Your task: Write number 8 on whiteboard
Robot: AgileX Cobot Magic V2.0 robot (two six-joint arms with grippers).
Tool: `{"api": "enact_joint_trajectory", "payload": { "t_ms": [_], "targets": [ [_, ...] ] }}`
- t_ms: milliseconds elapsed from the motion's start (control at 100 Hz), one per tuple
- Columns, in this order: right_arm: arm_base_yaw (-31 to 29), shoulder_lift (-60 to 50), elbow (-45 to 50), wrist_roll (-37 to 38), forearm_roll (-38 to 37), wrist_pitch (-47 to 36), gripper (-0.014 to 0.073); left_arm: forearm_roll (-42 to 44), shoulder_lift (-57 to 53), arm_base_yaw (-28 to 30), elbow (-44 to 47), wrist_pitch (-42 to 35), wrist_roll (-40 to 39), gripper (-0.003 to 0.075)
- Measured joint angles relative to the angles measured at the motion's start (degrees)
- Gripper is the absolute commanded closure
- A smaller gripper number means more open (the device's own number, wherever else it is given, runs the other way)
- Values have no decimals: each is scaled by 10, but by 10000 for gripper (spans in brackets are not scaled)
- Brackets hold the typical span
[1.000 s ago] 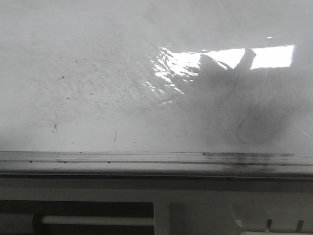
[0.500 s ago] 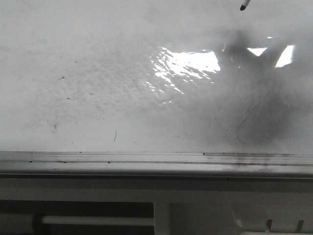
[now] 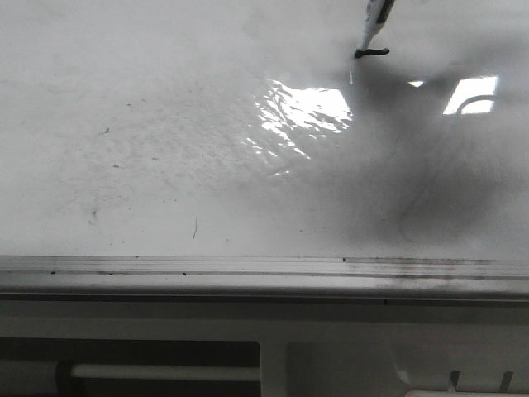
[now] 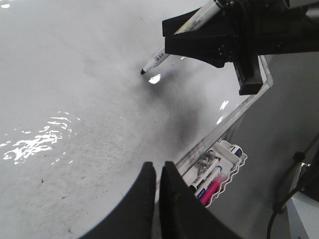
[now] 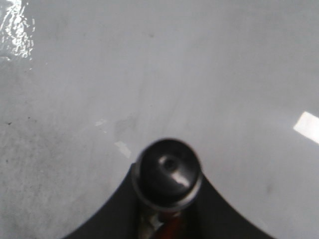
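Front view: right gripper [image 4: 219,35] clamps a marker [image 3: 374,25], tip touching the whiteboard [image 3: 165,149]; a short black stroke [image 3: 374,53] begins right at the tip. Left gripper [image 4: 155,174] fingers nearly closed, empty.

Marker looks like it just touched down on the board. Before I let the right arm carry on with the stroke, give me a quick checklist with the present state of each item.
1. Black tip of the white marker on the glossy whiteboard: ok; front view shows it at the surface.
2. Ink flowing: ok; a short black stroke lies beside the tip.
3. Number 8 formed: not ok; only that first dash exists.
4. Right gripper grip on the marker: ok; black fingers clamp the barrel in the left wrist view.
5. Left gripper clear of the writing area: ok; shut, empty, near the board's edge.
6. Board clean ahead of the stroke: cannot tell; grey shadow and smudges cover it.
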Motion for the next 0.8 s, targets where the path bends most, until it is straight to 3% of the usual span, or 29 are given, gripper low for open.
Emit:
{"api": "enact_joint_trajectory", "payload": {
  "t_ms": [180, 460, 800],
  "targets": [
    [11, -16, 0, 3, 0, 60, 637, 0, 0, 0, 0, 0, 0, 741],
    [-27, -103, 7, 5, 2, 201, 637, 0, 0, 0, 0, 1, 0, 741],
    [15, -78, 39, 5, 28, 137, 637, 0, 0, 0, 0, 1, 0, 741]
  ]
}}
